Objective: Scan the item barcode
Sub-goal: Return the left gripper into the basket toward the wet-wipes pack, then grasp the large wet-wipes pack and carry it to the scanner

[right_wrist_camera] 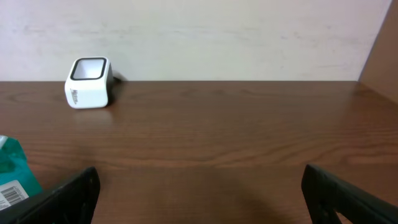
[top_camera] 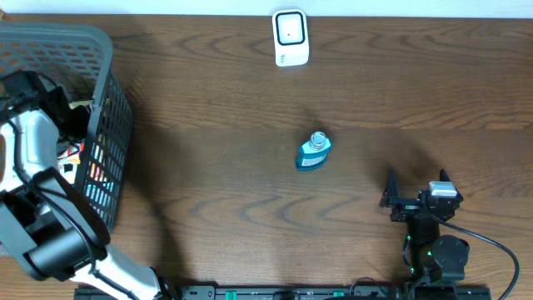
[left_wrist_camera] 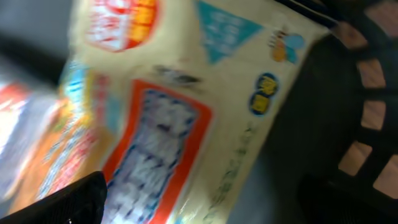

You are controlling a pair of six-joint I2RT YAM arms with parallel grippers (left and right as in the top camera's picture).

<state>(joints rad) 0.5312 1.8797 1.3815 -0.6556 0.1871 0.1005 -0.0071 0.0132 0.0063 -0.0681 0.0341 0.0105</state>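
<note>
- Your left gripper (left_wrist_camera: pixel 193 208) is down inside the grey basket (top_camera: pixel 110 79), which sits at the table's (top_camera: pixel 208 100) left edge near the far-left corner
- Its jaws are spread; only one black finger (left_wrist_camera: pixel 68 202) shows clearly in the left wrist view, at the lower left, and you are pinching nothing
- Right in front of that camera lies a cream packet (left_wrist_camera: pixel 186 112) with orange and red print; the picture is blurred, so the lettering cannot be read
- The teal bottle (top_camera: pixel 314 152) stands upright near the middle of the table, well apart from both of your grippers
- In the right wrist view a white barcode label (right_wrist_camera: pixel 11 194) shows on the bottle at the lower left
- Your right gripper (top_camera: pixel 416 182) hangs by the near edge, towards the right, with its fingers spread wide and empty
- The white scanner (top_camera: pixel 291 37) stands at the far edge, about midway along it, with its dark window facing up
- The bottle stands between the scanner and the near edge, touching neither
</note>
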